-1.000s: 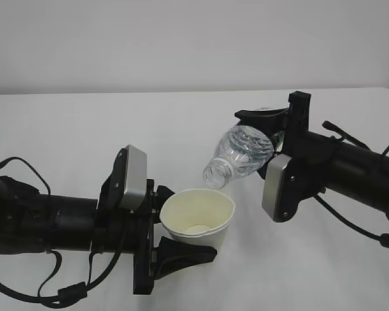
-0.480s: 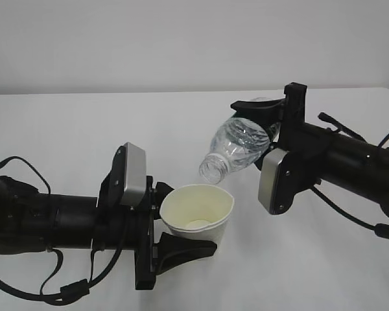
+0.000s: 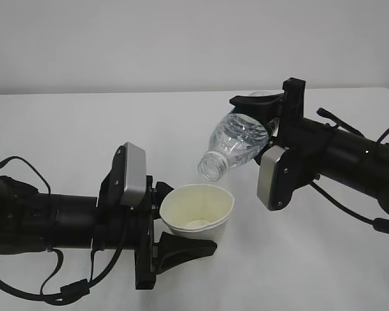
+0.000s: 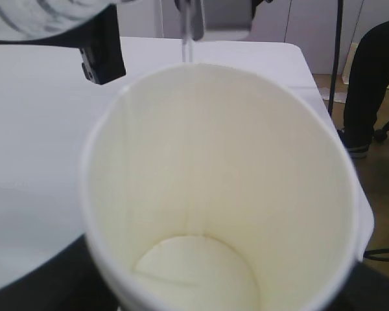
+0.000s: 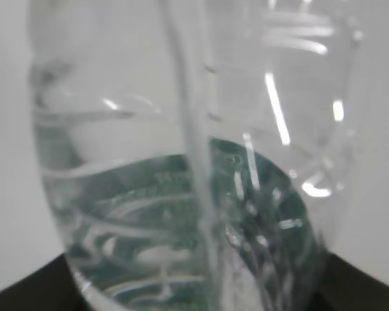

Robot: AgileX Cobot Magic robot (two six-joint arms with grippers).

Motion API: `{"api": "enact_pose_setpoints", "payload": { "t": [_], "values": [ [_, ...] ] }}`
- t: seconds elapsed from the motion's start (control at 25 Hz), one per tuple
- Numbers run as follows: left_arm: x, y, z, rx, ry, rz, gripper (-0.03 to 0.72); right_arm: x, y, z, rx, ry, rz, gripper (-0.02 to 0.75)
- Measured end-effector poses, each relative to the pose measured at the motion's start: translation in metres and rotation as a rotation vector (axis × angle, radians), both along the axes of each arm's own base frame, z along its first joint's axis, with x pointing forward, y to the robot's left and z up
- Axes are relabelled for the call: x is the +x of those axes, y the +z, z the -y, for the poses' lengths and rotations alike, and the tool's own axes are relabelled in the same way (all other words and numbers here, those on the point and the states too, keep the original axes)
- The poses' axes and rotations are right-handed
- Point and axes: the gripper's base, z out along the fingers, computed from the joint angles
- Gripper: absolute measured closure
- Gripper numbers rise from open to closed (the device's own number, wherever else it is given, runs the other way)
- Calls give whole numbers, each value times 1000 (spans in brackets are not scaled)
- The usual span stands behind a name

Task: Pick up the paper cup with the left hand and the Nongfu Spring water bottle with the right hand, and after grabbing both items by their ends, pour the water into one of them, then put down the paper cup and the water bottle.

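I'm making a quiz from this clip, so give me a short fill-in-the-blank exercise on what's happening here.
1. The left gripper holds the white tapered paper ____.
2. The clear ribbed plastic bottle, held by the right gripper, is tilted with its open neck pointing ____.
3. A thin stream of water falls into the cup from the ____.

Missing words: cup; down; bottle

A white table (image 3: 71, 136) fills the lower part of the exterior view, its far edge meeting a plain pale grey wall (image 3: 181, 39). In the left wrist view, the tabletop's far corner gives way to a brownish floor (image 4: 382, 162). There a person's leg in dark trousers (image 4: 369, 78) stands at the right edge, ending in a dark shoe (image 4: 353, 148), beside a thin dark vertical pole (image 4: 338, 52).
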Motion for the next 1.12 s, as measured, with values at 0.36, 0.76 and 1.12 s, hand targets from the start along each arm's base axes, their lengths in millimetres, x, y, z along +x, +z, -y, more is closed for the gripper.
{"api": "enact_pose_setpoints", "payload": {
  "t": [0.36, 0.76, 1.12],
  "values": [
    [0, 0, 0, 0, 0, 0, 215, 0, 0, 0, -14, 1, 13, 311],
    [0, 0, 0, 0, 0, 0, 217, 0, 0, 0, -29, 2, 28, 311],
    [0, 0, 0, 0, 0, 0, 217, 0, 0, 0, -30, 2, 29, 311]
  ]
}}
